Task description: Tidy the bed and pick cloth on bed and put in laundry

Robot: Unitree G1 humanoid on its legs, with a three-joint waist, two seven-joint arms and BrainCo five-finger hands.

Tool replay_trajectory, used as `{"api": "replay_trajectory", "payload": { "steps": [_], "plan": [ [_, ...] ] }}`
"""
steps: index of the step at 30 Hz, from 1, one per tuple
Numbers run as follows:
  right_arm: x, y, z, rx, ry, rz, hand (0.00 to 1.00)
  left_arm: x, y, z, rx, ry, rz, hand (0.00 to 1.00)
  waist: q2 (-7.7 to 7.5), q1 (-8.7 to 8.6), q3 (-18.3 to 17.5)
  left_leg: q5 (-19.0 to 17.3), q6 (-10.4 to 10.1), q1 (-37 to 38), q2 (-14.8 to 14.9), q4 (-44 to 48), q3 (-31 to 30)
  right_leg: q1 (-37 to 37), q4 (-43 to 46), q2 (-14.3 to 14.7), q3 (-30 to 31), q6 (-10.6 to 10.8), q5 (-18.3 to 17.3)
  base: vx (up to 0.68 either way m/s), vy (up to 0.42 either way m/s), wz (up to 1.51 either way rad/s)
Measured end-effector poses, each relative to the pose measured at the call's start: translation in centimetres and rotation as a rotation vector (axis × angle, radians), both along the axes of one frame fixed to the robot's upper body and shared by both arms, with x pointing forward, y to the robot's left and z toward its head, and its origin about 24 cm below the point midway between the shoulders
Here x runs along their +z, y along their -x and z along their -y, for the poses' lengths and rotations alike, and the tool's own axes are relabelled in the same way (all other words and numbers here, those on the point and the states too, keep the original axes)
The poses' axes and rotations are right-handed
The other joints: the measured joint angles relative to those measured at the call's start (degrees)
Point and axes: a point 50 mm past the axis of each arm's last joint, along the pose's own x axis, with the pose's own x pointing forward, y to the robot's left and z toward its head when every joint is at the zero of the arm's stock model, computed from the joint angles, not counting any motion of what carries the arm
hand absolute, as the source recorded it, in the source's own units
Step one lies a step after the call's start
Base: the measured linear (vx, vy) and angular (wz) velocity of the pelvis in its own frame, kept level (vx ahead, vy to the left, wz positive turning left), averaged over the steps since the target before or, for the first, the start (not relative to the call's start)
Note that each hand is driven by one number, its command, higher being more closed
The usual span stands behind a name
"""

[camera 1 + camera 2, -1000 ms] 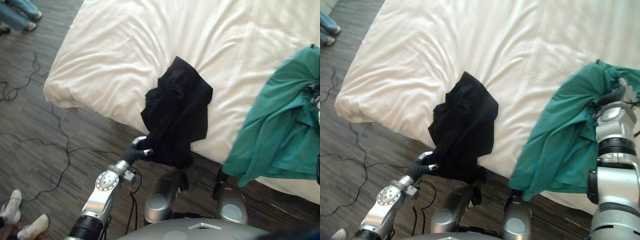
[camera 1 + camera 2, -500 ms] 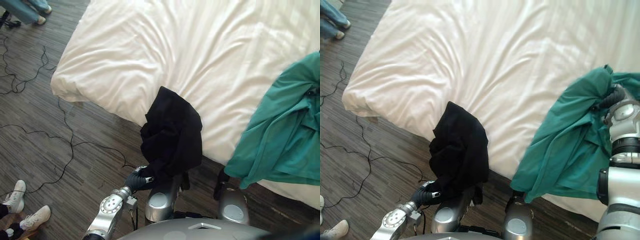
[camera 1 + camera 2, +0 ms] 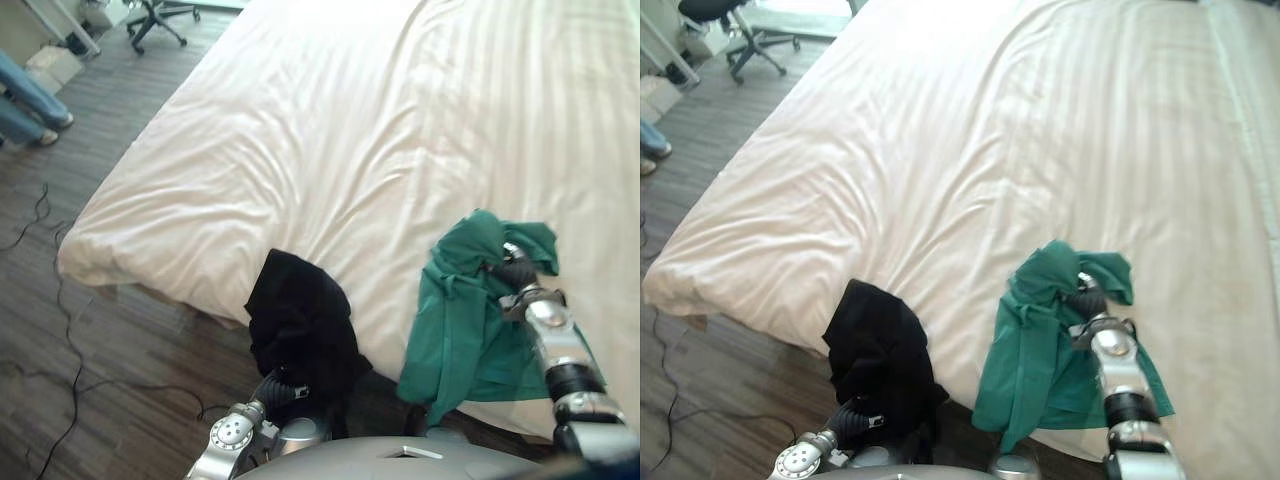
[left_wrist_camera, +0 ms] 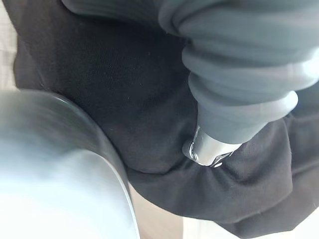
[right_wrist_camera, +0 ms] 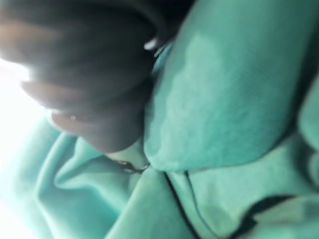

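Cloth at both hands, neither piece clear of the bed [image 3: 350, 150]. We noted the left hand [image 3: 276, 386] low beside the mattress edge, sunk into the bottom of the black cloth [image 3: 300, 320], which rose from the hand and draped back over the edge above it. Whether that hand was clenched on the fabric or merely pushed into it we could not tell; its wrist view gave dark cover and black folds. The right hand [image 3: 517, 272] sat on the bed top, wrapped in the bunched upper part of the green cloth [image 3: 460, 320]; the rest spread away from the hand toward the near edge and hung over it. It had just closed on the cloth. Risks, as we judged them: a loose hold would let the black cloth slide off onto the floor [image 3: 120, 350] beneath the left hand; the long green tail could snag the sheet, dragging fresh creases into a bed meant to be tidied, or pull free under its own weight.
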Motion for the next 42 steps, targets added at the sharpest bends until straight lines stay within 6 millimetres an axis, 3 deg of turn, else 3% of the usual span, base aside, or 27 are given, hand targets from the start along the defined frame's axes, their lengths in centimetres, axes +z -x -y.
{"api": "replay_trajectory", "payload": {
  "steps": [5,9,21,27,30,32,33,34,35,36,38,40,41,42],
  "plan": [
    [-0.2,0.8,-2.4,0.029,-0.116,0.041,1.0,-0.3,0.4,-0.6,0.017,-0.014,-0.011,1.0,-0.86,-0.18,-1.4,-1.7,0.7,0.6,1.0,0.0,2.2,0.0,-0.4,0.8,1.3,-0.2,0.1,0.0,-0.003,-0.15],
    [0.1,0.8,-3.6,0.036,-0.249,0.077,1.0,-0.4,0.7,-1.0,0.043,-0.025,-0.017,1.0,-2.41,-0.8,-2.7,-2.3,1.3,0.8,0.8,0.0,2.7,0.4,-1.3,0.7,1.6,-0.3,0.8,0.01,0.03,-0.05],
    [4.6,-0.3,-3.7,0.072,-0.193,0.287,1.0,-0.4,1.4,-1.1,0.076,-0.019,-0.009,1.0,-2.12,-1.22,-2.9,-3.5,2.1,2.3,-0.1,0.0,4.0,1.7,-2.6,-0.1,2.9,-0.1,1.5,0.01,0.029,-0.06],
    [6.0,-0.5,-3.7,0.231,-0.182,0.315,1.0,-0.2,1.3,-1.0,0.176,0.054,0.02,1.0,-2.12,-1.27,-2.9,-3.8,2.2,2.3,-0.7,0.0,4.0,2.0,-3.1,-0.6,2.9,0.1,1.6,0.06,0.015,0.0],
    [5.0,0.5,-4.2,0.304,-0.237,0.271,1.0,0.2,0.5,-0.3,0.299,0.144,0.066,1.0,-1.81,-1.45,-3.2,-4.2,2.5,2.0,-1.4,0.0,1.6,1.6,-0.2,-1.4,0.7,0.9,1.0,0.05,0.011,0.28],
    [2.7,2.6,-4.3,0.277,-0.305,0.186,1.0,1.2,-0.5,0.6,0.37,0.239,0.132,1.0,-1.15,-1.31,-3.2,-4.2,2.8,1.5,-1.5,0.1,-2.0,-2.3,11.2,-2.9,-2.6,2.1,0.2,0.03,0.067,0.9],
    [0.9,4.4,-4.9,0.257,-0.353,0.118,1.0,2.0,-0.8,0.8,0.417,0.289,0.173,1.0,-1.36,-1.16,-3.1,-4.7,3.2,1.5,-1.9,0.1,-4.8,-6.6,23.7,-5.5,-3.6,1.5,0.4,0.02,0.11,0.78],
    [-0.1,5.4,-6.1,0.268,-0.387,0.077,1.0,3.2,-1.7,0.5,0.473,0.339,0.249,1.0,-3.1,0.47,-3.0,-5.1,4.3,0.8,-2.8,0.4,-6.6,-11.2,30.5,-6.5,-1.0,-0.2,0.9,0.05,0.101,0.49],
    [-0.3,5.6,-6.8,0.279,-0.407,0.071,1.0,3.7,-2.3,0.4,0.501,0.361,0.285,1.0,-3.31,0.62,-2.8,-4.3,4.8,-1.1,-3.2,1.4,-7.4,-12.9,31.9,-6.4,0.4,-1.6,0.9,0.01,0.06,1.04],
    [-0.5,6.4,-7.7,0.258,-0.449,0.078,1.0,4.3,-3.4,0.7,0.513,0.391,0.324,1.0,-3.14,-1.75,-2.4,-3.9,5.5,-5.0,-4.8,4.7,-14.0,-12.2,30.1,-3.2,5.0,-4.0,-1.2,-0.02,0.027,2.06],
    [-2.4,9.9,-8.5,0.146,-0.523,0.001,1.0,5.2,-4.4,1.5,0.535,0.439,0.375,1.0,-3.53,-4.84,-2.4,-2.0,6.5,-4.7,-9.3,3.9,-25.6,-6.8,24.6,4.7,15.3,-6.7,-7.6,-0.06,-0.043,2.98],
    [-3.8,11.7,-9.7,0.138,-0.554,-0.085,1.0,5.3,-4.7,1.5,0.594,0.456,0.381,1.0,-2.39,-4.02,-1.6,-1.4,6.6,-3.2,-11.1,2.3,-30.3,-5.9,20.8,8.5,18.2,-8.1,-8.3,-0.11,-0.043,2.01],
    [-4.1,11.8,-10.1,0.143,-0.561,-0.101,1.0,5.1,-4.4,1.4,0.616,0.45,0.372,1.0,-2.7,-3.64,-1.7,-1.4,6.7,-3.0,-11.8,1.8,-30.4,-5.6,17.3,8.2,17.9,-7.9,-8.1,-0.13,-0.003,1.39],
    [-4.5,11.8,-10.6,0.149,-0.574,-0.117,1.0,4.9,-4.1,1.2,0.645,0.445,0.36,1.0,-4.09,-3.45,-1.9,-2.2,6.5,-2.2,-12.7,0.6,-30.6,-4.4,13.8,6.8,16.2,-8.8,-9.1,-0.09,0.038,1.26]
  ]
}}
